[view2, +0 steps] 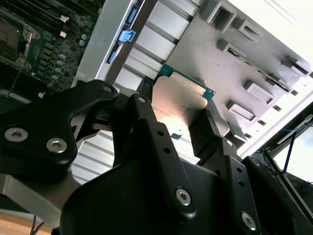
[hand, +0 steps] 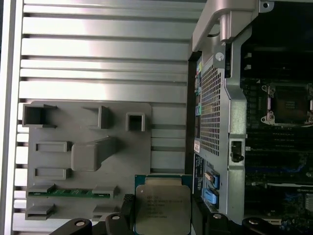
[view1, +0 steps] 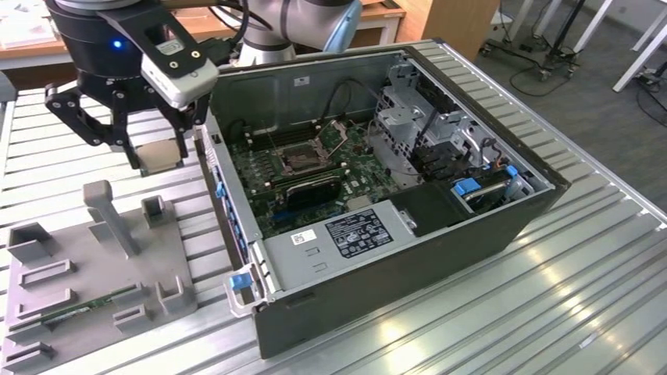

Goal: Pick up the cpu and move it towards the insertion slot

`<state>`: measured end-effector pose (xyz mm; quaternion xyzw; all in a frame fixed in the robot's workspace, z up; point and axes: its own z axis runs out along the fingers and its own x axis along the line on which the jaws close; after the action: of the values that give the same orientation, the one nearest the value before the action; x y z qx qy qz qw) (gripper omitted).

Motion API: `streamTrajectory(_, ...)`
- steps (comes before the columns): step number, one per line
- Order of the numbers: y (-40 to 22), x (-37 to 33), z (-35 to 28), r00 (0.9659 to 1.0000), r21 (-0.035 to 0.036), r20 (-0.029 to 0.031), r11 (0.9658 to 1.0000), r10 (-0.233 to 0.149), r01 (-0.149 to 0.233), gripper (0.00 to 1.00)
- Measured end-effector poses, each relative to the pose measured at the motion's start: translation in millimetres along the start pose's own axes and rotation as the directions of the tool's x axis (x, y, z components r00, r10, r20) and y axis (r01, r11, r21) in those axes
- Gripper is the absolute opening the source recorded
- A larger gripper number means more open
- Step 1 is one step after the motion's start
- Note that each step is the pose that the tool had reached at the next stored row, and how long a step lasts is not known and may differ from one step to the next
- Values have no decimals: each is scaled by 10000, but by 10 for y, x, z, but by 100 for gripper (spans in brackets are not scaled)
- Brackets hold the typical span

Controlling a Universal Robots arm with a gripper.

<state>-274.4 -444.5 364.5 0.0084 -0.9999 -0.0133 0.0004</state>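
The cpu (view1: 162,155), a flat square chip with a silvery top and green rim, sits between the fingers of my gripper (view1: 164,160), which is shut on it. It hangs above the slatted table, just off the open computer case's wall on the exterior view's left. Both wrist views show the cpu (hand: 162,208) (view2: 178,100) clamped at two opposite edges by the black fingers (hand: 128,210). The insertion slot (view1: 302,158), a silver-framed square socket with a dark centre, lies on the green motherboard inside the case, to the exterior view's right of the gripper. The insertion slot (hand: 288,104) is uncovered.
The case's wall (view1: 224,195) stands between the gripper and the motherboard. A grey fixture plate (view1: 62,258) with raised posts and a green memory stick (hand: 68,192) lies on the slatted metal table (view1: 542,297). A power supply (view1: 344,234) and drive cages (view1: 417,125) fill the case.
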Motion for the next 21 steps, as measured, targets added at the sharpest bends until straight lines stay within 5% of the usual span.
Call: streamTrajectory(21, -1, -92, 0, 10000, 0, 0, 10000, 0, 0, 55)
